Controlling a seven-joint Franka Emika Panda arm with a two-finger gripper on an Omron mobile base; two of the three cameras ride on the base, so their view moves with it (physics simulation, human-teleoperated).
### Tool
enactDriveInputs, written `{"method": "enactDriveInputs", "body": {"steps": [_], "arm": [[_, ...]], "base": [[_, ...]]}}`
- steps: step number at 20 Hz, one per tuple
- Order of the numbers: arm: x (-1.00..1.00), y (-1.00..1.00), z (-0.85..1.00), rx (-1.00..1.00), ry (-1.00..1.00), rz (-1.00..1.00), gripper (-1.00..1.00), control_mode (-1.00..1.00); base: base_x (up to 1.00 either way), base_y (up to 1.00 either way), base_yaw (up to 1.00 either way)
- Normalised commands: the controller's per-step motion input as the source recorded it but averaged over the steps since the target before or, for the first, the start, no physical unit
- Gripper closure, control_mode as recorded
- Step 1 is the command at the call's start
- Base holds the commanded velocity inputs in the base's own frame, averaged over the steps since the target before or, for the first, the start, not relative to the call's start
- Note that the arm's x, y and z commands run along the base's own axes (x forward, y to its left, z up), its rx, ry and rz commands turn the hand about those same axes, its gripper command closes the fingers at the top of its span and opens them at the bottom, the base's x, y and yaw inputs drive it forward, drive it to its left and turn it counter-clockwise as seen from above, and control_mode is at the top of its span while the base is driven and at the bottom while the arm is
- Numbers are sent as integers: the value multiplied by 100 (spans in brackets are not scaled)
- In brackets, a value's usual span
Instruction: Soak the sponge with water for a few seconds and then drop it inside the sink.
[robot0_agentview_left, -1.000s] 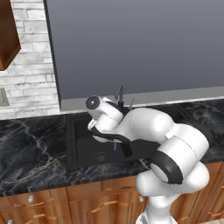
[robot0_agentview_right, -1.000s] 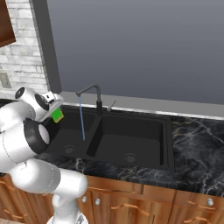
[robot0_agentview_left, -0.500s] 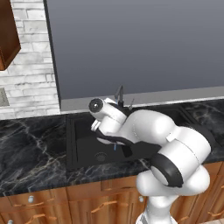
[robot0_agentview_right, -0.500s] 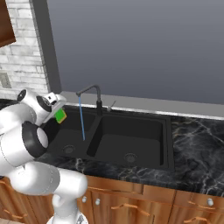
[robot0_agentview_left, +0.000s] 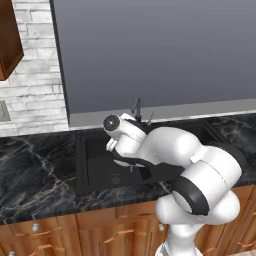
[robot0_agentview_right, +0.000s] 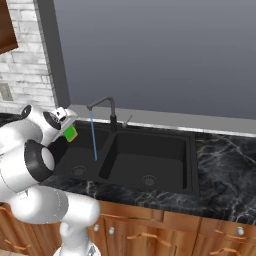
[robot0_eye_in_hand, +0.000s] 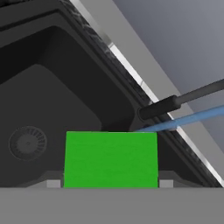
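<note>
The gripper (robot0_agentview_right: 70, 131) is clamped on the green sponge (robot0_agentview_right: 70, 133), which hangs in the air above the left basin of the black double-basin sink (robot0_agentview_right: 192, 170). In the right base view the sponge sits at about nine o'clock from the water stream (robot0_agentview_right: 93, 137), near it but apart from it, with a clear gap of dark basin between the two. The stream falls thin and straight from the tip of the dark faucet (robot0_agentview_right: 102, 106) down toward the floor of the left basin, at about one o'clock from that basin's round drain (robot0_agentview_right: 78, 170). A second drain (robot0_agentview_right: 147, 179) lies in the right basin, on the other side of the central divider.

In the hand view the sponge (robot0_eye_in_hand: 110, 159) is a flat green block low in the middle, its bottom edge cut off between the fingers, whose tips cannot be made out. The water (robot0_eye_in_hand: 183, 120) runs as a pale blue streak from the sponge's upper right corner out toward three o'clock, and whether it touches that corner cannot be told. The faucet (robot0_eye_in_hand: 181, 101) crosses just above the streak. The left basin's drain (robot0_eye_in_hand: 28, 142) lies at nine o'clock from the sponge.

In the left base view the arm's white body covers much of the sink (robot0_agentview_left: 90, 145), and a short piece of the water (robot0_agentview_left: 131, 169) shows below the wrist. Black marble countertop (robot0_agentview_right: 225, 165) surrounds the sink.
</note>
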Motion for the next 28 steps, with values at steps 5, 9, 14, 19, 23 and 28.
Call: {"method": "enactDriveInputs", "body": {"steps": [5,9,14,19,23,28], "arm": [[0,0,-16,-2,-4,0,100,-100],[0,0,-26,-4,-4,0,100,-100],[0,-1,-20,-6,-3,0,100,-100],[1,-6,-10,-5,-2,0,100,-100],[0,-15,-10,-4,0,0,100,-100],[0,-10,0,-1,0,0,100,-100]], "base": [[0,0,0],[0,0,0],[0,0,0],[0,0,0],[0,0,0],[0,0,0]]}}
